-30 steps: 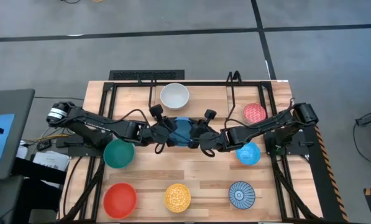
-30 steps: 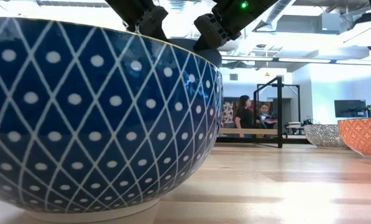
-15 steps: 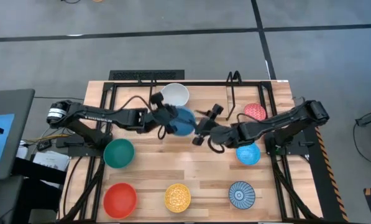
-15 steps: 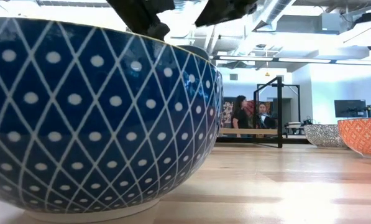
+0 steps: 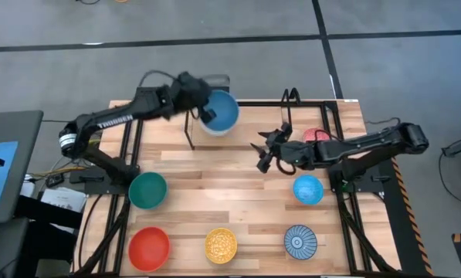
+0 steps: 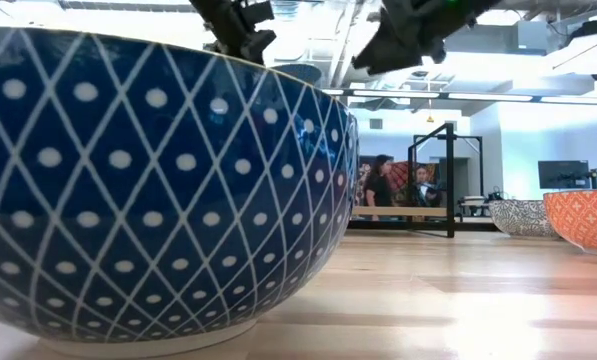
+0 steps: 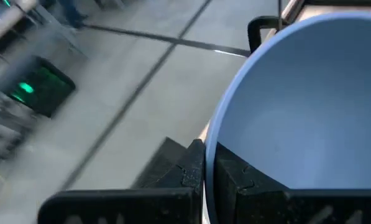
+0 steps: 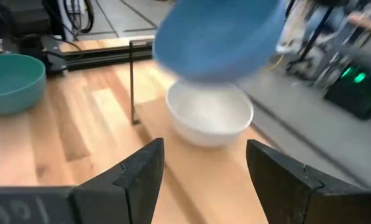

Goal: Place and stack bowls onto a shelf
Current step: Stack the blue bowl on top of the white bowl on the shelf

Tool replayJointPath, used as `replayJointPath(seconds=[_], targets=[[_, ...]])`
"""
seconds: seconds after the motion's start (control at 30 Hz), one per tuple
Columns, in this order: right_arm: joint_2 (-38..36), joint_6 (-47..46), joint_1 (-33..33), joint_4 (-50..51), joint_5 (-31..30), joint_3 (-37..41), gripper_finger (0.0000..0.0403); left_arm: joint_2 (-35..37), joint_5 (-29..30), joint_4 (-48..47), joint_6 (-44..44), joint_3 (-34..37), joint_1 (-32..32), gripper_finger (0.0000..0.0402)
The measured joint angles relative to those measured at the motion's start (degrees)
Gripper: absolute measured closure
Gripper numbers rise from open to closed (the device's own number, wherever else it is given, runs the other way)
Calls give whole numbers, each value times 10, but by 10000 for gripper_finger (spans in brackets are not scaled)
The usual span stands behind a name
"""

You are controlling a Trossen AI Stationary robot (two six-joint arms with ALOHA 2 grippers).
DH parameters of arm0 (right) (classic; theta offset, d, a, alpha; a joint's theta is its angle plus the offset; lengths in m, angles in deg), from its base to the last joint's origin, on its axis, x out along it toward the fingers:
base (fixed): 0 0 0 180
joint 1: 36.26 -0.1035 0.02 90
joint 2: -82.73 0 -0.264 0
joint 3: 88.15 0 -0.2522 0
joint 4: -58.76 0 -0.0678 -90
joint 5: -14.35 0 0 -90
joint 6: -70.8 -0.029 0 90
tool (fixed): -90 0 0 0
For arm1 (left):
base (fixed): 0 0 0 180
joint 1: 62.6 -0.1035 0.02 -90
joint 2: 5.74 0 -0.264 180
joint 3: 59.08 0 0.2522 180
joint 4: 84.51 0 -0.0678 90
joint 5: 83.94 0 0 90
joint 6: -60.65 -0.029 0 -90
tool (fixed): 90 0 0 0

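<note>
My left gripper (image 5: 201,110) is shut on the plain blue bowl (image 5: 222,113), which hangs over the white bowl (image 8: 210,116). The white bowl rests by its base on the shelf (image 8: 154,118), next to a black wire upright (image 8: 132,81). In the right wrist view the blue bowl (image 8: 219,37) hangs tilted just above the white one. My right gripper (image 5: 262,153) stands open at mid-table, to the right of both bowls, with nothing between its fingers (image 8: 141,177). My left gripper pinches the blue bowl's rim (image 7: 210,146), one finger inside (image 7: 238,180) the bowl and one outside (image 7: 191,171). It comes at the rim from the table's left. The bowl is lifted clear and tilted above the white bowl.
On the table stand a green bowl (image 5: 147,190), a red one (image 5: 149,247), a yellow patterned one (image 5: 221,245), a blue-white patterned one (image 5: 299,241), a speckled light blue one (image 5: 308,189) and a red-pink one (image 5: 316,137) behind my right arm. People show in the room behind.
My right gripper has opened, let go of the blue bowl and drawn back toward the table's right. My left gripper has carried the bowl up and toward the far edge, from mid-table to above the white bowl.
</note>
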Motion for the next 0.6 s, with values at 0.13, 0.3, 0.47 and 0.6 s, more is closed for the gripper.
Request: replayJointPath(seconds=[0.13, 0.3, 0.47, 0.6], targets=[[-21, -51, 10, 2, 31, 33, 148, -13, -116, -37, 16, -16, -55, 401], [-24, -89, 7, 2, 36, 52, 148, -63, -165, -52, -28, -18, -84, 401], [-16, -112, 6, 2, 35, 53, 148, -144, -217, -128, -62, -95, -106, 402], [-17, -116, 7, 0, 31, 53, 148, -214, -226, -227, -85, -178, -114, 401]])
